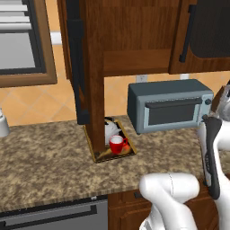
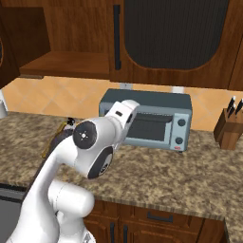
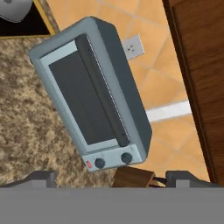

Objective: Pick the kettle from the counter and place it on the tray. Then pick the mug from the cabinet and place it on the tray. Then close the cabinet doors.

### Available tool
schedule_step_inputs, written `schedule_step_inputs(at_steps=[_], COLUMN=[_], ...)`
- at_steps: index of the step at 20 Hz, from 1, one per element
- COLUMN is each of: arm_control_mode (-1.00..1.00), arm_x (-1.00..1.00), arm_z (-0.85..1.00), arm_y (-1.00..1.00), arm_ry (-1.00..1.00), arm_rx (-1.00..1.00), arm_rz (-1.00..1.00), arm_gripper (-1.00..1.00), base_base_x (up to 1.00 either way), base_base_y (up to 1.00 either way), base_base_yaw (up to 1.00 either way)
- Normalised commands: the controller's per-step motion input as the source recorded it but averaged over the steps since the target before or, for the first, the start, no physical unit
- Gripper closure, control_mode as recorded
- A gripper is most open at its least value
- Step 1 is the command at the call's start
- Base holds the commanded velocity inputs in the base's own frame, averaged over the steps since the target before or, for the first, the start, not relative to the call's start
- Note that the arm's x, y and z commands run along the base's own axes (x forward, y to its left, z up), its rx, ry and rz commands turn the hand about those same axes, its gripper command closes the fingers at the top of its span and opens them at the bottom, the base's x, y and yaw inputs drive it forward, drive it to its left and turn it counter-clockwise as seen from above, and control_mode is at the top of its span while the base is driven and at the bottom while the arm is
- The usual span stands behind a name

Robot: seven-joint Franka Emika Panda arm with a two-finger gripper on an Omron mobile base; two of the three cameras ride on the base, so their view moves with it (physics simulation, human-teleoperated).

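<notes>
Since the kettle point(image 1: 110, 129) and mug point(image 1: 117, 144) sit on the tray point(image 1: 100, 157), next come the cabinet doors point(image 1: 80, 67): rigid, swinging; push the handle point(image 1: 187, 33) with our open, empty gripper point(image 3: 109, 177).

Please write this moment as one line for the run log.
kettle: on tray | mug: on tray | gripper: open, empty, facing toaster oven | cabinet doors: left open, right closed
</notes>
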Motion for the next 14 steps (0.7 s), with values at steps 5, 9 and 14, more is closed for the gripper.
schedule_step_inputs(at_steps=[5, 9, 14], arm_control_mode=[-1.0, -1.0, -1.0], arm_x=[-0.14, -0.04, -0.26], arm_z=[-0.02, -0.09, 0.0], arm_y=[0.67, 0.17, 0.39], arm_ry=[0.0, 0.01, 0.0], arm_rx=[-0.2, -0.1, -0.19], arm_rz=[-0.04, 0.0, -0.11], arm_gripper=[-1.0, -1.0, -1.0], base_base_x=[0.0, 0.0, 0.0], base_base_y=[0.0, 0.0, 0.0], base_base_yaw=[0.0, 0.0, 0.0])
